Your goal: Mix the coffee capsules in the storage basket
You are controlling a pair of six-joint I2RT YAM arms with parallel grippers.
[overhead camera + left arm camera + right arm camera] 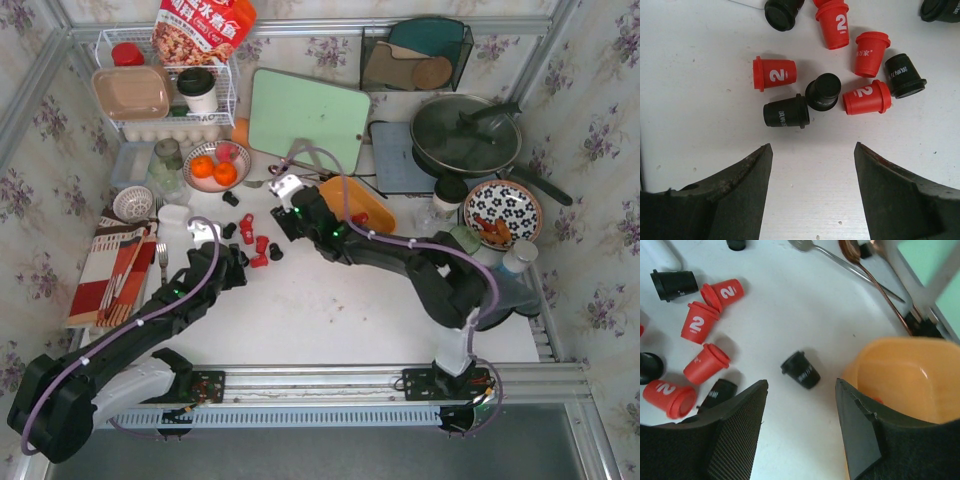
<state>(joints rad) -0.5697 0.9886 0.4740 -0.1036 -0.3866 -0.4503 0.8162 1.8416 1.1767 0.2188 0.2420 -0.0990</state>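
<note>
Several red and black coffee capsules (pixel 255 245) lie loose on the white table, left of the orange storage basket (pixel 385 215). My left gripper (pixel 238 262) is open and empty (pixel 812 147), with a cluster of capsules just beyond its fingertips; the nearest is a black one (pixel 786 112). My right gripper (pixel 285 222) is open too (pixel 801 385), with one black capsule (pixel 801 370) lying on the table just past its tips. The basket (pixel 900 375) sits right beside its right finger. My right arm hides much of the basket in the top view.
A fork and spoon (pixel 840 262) lie beyond the right gripper. A bowl of oranges (pixel 215 165), a green cutting board (pixel 308 115) and a white wire rack (pixel 165 90) stand behind. A pan (pixel 465 135) and patterned plate (pixel 502 212) are at right, a striped cloth (pixel 110 270) at left.
</note>
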